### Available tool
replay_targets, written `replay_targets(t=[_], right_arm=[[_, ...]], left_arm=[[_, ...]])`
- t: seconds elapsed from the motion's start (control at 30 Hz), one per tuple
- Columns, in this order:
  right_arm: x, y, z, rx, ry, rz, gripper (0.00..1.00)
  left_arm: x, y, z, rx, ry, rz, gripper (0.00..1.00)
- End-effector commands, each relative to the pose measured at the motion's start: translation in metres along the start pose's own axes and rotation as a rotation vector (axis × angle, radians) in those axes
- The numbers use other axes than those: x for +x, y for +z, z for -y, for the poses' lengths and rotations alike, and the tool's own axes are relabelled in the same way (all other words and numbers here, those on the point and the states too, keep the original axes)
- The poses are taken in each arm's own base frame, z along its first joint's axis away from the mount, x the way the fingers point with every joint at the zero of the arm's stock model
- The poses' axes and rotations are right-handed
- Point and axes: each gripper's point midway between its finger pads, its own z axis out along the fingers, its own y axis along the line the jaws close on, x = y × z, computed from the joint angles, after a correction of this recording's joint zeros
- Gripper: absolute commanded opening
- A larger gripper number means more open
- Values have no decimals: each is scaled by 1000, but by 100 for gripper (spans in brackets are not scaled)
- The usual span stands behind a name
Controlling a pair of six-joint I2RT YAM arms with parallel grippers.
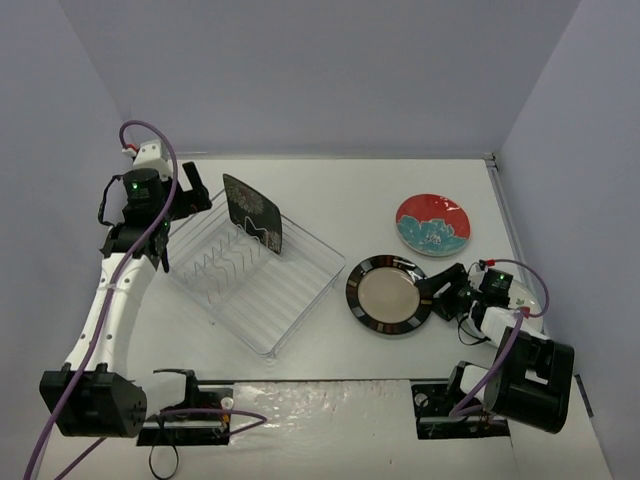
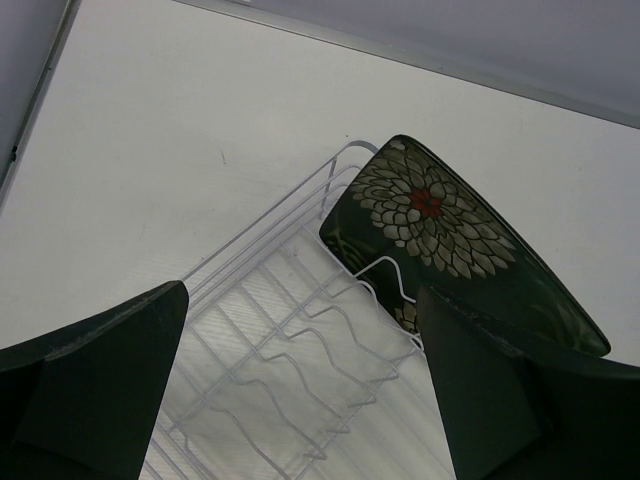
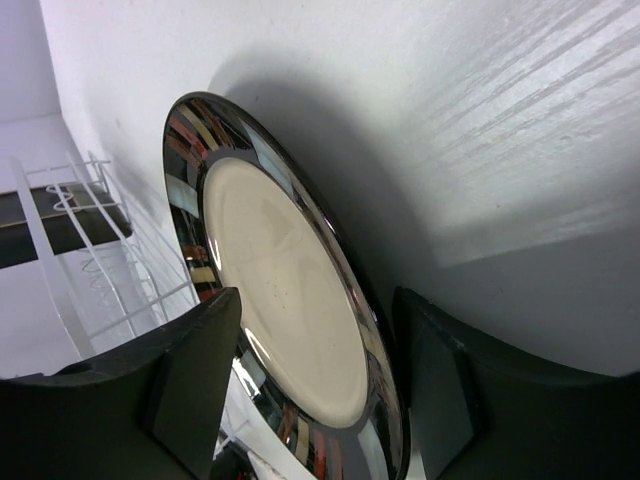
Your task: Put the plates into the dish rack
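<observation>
The dish rack (image 1: 262, 300) lies left of centre, and its tines show in the left wrist view (image 2: 300, 350). The square black floral plate (image 1: 252, 213) stands on edge at the rack's far end, also in the left wrist view (image 2: 440, 225). My left gripper (image 1: 185, 215) is open and empty above the rack's left corner (image 2: 300, 400). The beige plate with the striped rim (image 1: 388, 293) lies on the table right of the rack. My right gripper (image 1: 440, 290) is open, its fingers either side of that plate's right rim (image 3: 300, 300). The red-and-teal floral plate (image 1: 433, 222) lies flat at far right. The white plate is partly hidden under my right arm.
Grey walls close in the table on the left, back and right. The arm bases (image 1: 190, 410) are bolted at the near edge. The right arm's cable (image 1: 505, 340) loops beside the beige plate.
</observation>
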Motion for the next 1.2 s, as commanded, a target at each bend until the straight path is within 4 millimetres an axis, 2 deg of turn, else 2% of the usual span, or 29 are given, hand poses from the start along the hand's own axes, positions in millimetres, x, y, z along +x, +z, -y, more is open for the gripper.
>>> replay_targets(t=[0.0,0.27,0.37,0.43,0.47,0.63,0.73,0.77,0.9,1.03,1.17], right_arm=[[35,2,44,137,65,-95,58],[41,2,54,179,91,-118,45],[40,2,56,198,96,-113,30],[41,2,59,216,98,-116,6],[40,2,60,221,99,-117,2],[39,1,59,224,89,-111,0],[32,-1,52,200,49,-85,0],[28,-3,47,186,30,-66,0],[-8,-19,5,93,-109,101,0],[-34,-46,-57,-100,-185,267,0],[-38,-58,-91,-237,-184,287,0]], left_arm=[[-35,-15,3,1,-22,128,97],[-38,-20,-2,-26,-23,149,97],[-39,-21,-3,-35,-24,151,97],[-40,-23,-4,-39,-23,158,97],[-41,-23,-4,-39,-23,161,97],[-42,-23,-5,-44,-21,163,97],[-42,-22,-5,-44,-19,163,97],[-43,-22,-5,-46,-19,163,97],[-45,-24,-5,-45,-19,169,97],[-47,-25,-5,-42,-19,177,97],[-49,-28,-6,-47,-18,182,97]])
